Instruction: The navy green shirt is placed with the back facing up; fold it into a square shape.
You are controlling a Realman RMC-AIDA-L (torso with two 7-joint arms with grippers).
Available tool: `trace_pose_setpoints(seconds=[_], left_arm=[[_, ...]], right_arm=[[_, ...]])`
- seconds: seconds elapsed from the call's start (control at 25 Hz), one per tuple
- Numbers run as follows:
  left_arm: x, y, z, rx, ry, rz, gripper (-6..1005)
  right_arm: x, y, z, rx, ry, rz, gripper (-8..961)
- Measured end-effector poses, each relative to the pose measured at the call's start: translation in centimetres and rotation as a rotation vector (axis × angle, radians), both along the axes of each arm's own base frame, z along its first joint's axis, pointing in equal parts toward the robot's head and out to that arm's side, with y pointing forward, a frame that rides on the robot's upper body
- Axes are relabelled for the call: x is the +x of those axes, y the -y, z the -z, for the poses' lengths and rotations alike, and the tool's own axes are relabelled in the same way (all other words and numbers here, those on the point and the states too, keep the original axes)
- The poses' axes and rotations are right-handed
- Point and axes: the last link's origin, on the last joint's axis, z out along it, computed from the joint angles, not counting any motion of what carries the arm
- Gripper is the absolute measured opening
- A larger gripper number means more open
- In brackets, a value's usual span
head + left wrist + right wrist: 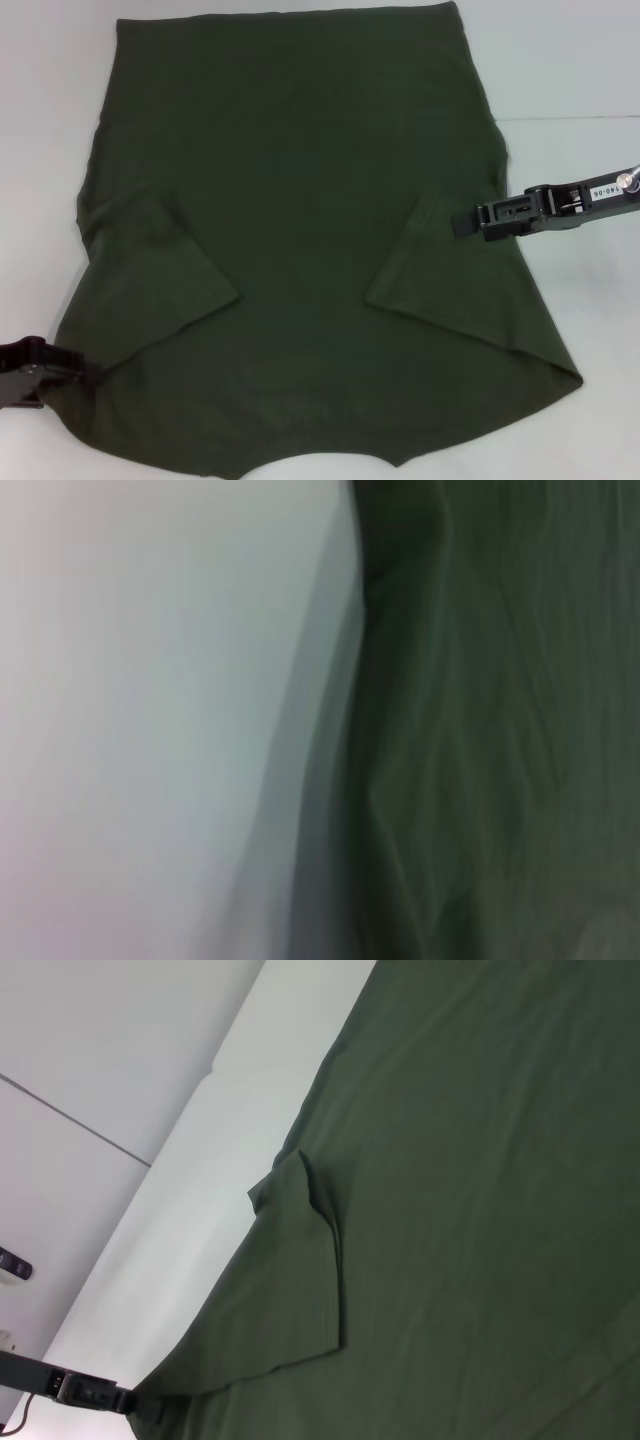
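Observation:
The navy green shirt [300, 180] lies flat on the white table [580, 70], plain side up, with its neckline at the near edge. Both sleeves are folded inward: the left sleeve [160, 270] and the right sleeve [430, 270]. My left gripper [70, 368] is low at the shirt's near-left edge, touching the cloth by the shoulder. It also shows in the right wrist view [135, 1400], at the shirt's corner. My right gripper [462, 222] is at the shirt's right side, next to the folded right sleeve. The shirt fills much of both the left wrist view [500, 730] and the right wrist view [480, 1160].
Bare white table shows to the left [40, 120] and right of the shirt. A seam line in the tabletop [570, 118] runs across at the far right. The shirt's hem reaches the far edge of the view.

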Motion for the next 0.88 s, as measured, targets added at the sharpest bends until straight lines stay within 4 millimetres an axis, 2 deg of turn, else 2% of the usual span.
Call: trace_pose_setpoints(seconds=[0.2, 0.88], left_arm=[[-0.05, -0.15, -0.07, 0.008, -0.004, -0.007, 401], [-0.37, -0.63, -0.09, 0.047, -0.02, -0.031, 317]], right_arm=[[-0.03, 0.03, 0.1, -0.002, -0.001, -0.003, 874], [-0.25, 0.0, 0.35, -0.005, -0.004, -0.009, 867]])
